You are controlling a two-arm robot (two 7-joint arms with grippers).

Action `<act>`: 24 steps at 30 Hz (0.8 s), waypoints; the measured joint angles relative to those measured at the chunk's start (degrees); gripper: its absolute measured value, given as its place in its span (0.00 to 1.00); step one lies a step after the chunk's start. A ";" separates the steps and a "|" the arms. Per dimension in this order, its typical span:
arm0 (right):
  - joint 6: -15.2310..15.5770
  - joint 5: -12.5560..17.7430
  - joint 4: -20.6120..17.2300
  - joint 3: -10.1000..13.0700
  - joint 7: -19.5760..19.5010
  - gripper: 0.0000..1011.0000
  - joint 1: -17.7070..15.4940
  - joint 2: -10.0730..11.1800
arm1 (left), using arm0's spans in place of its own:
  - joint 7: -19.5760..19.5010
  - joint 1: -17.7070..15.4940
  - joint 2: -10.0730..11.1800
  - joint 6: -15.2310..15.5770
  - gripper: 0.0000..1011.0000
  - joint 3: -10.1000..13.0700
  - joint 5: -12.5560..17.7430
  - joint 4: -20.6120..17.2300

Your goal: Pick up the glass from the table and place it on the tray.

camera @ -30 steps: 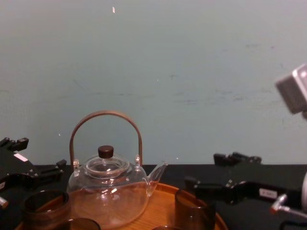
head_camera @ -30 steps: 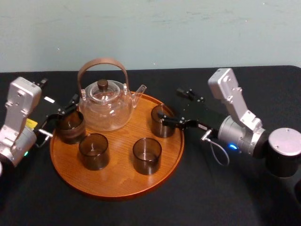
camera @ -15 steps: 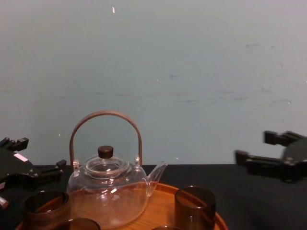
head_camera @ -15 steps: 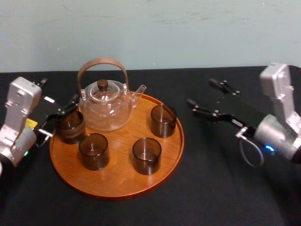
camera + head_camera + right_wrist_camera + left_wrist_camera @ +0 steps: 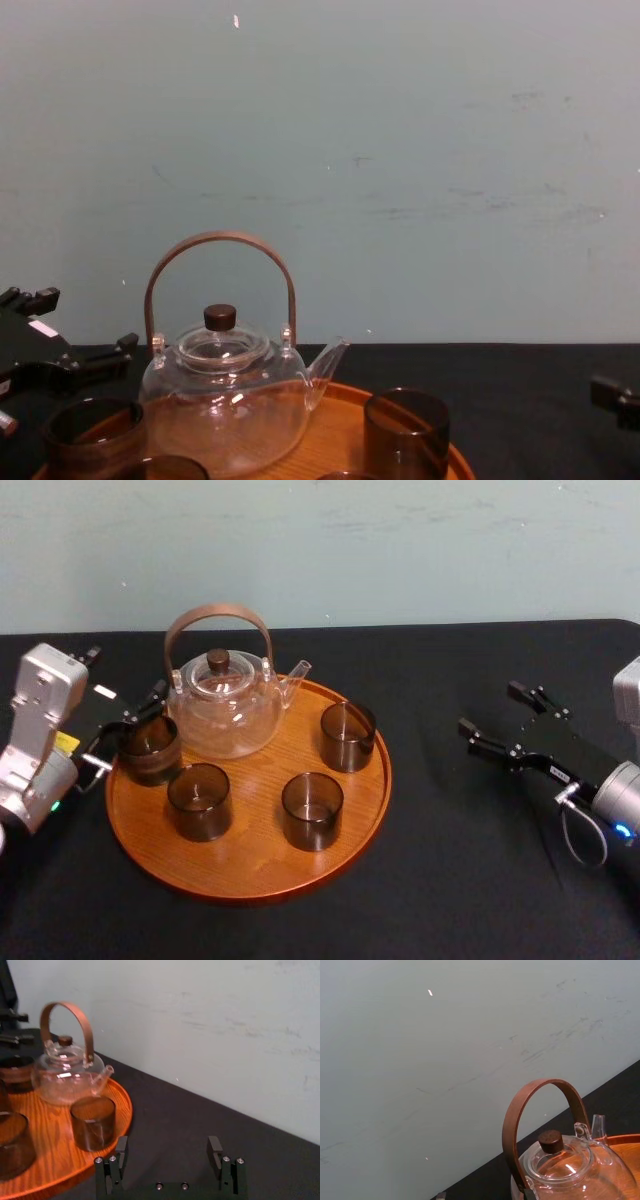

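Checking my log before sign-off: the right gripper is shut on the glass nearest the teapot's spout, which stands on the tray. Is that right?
Not quite. The right gripper is open and empty, over the table well clear of the tray, as the head view shows. The glass nearest the teapot's spout does stand on the tray, untouched.

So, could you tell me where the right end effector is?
In the head view the right end effector hangs open above the table on the robot's right, apart from the tray, whose right-edge glass is its nearest neighbour.
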 joint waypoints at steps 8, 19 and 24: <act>-0.23 -0.53 0.53 0.01 -0.36 0.99 -0.02 -0.18 | 0.00 0.00 0.00 0.00 0.99 0.00 0.00 0.00; -0.13 -0.36 0.27 -0.03 -0.16 0.99 0.01 -0.14 | 0.00 0.00 0.00 0.00 0.99 0.00 0.00 0.00; -0.09 -0.30 0.21 -0.05 -0.13 0.99 0.04 -0.12 | 0.00 0.00 0.00 0.00 0.99 0.00 0.00 0.00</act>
